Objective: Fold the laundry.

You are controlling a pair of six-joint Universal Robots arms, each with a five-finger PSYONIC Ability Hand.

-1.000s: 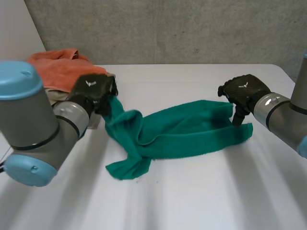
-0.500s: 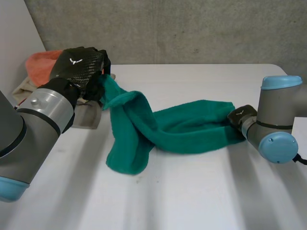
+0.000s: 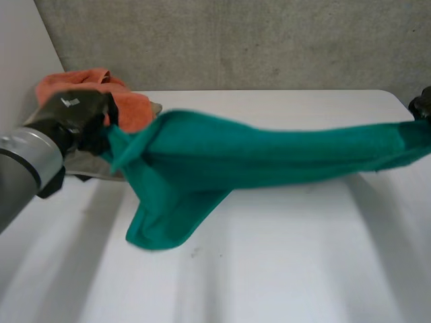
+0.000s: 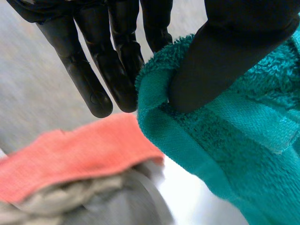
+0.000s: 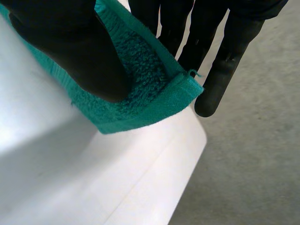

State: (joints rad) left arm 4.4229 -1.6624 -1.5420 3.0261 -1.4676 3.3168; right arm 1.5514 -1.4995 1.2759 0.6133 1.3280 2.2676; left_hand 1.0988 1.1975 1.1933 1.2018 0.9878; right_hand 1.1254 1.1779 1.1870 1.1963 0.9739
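A green towel (image 3: 256, 155) is stretched in the air above the white table (image 3: 283, 269), with a loose fold hanging down near its left end. My left hand (image 3: 74, 114) pinches the towel's left corner (image 4: 187, 122) between thumb and fingers. At the far right, my right hand (image 3: 423, 104) grips the opposite corner (image 5: 154, 89), thumb pressed onto the cloth against the fingers (image 5: 225, 61).
An orange cloth (image 3: 101, 91) lies on a pile with a beige cloth (image 4: 70, 197) at the table's back left, just behind my left hand. A grey wall stands behind the table. The table's right edge (image 5: 187, 154) runs below my right hand.
The right hand shut on the towel's right corner. Both hands rose and moved apart, lifting the towel off the table and pulling it taut.
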